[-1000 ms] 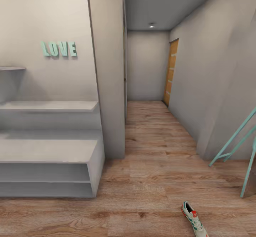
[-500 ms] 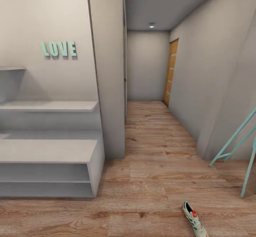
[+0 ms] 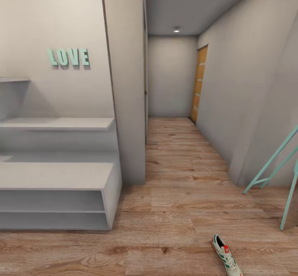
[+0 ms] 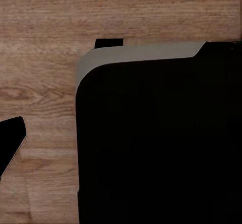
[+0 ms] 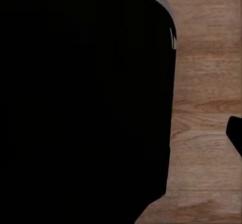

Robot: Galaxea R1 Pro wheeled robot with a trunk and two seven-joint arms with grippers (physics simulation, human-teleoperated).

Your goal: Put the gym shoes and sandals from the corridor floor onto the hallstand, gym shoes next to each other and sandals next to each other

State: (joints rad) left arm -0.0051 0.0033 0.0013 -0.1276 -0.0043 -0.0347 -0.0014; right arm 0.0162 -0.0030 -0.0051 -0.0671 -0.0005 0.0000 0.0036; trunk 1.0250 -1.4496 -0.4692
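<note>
While one gym shoe [image 3: 225, 259] lies on the corridor floor [image 3: 174, 210] at five o'clock, the hallstand [image 3: 58, 185] stands empty at nine. Searching seems underway; next, approach that shoe. Either gripper's state I cannot tell.

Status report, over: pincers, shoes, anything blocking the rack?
Pincer states: cannot tell. One gym shoe on the corridor floor, right of the hallstand. Rack shelves bare, approach unobstructed.

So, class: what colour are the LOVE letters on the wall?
Teal LOVE letters, best seen in the head view.
</note>
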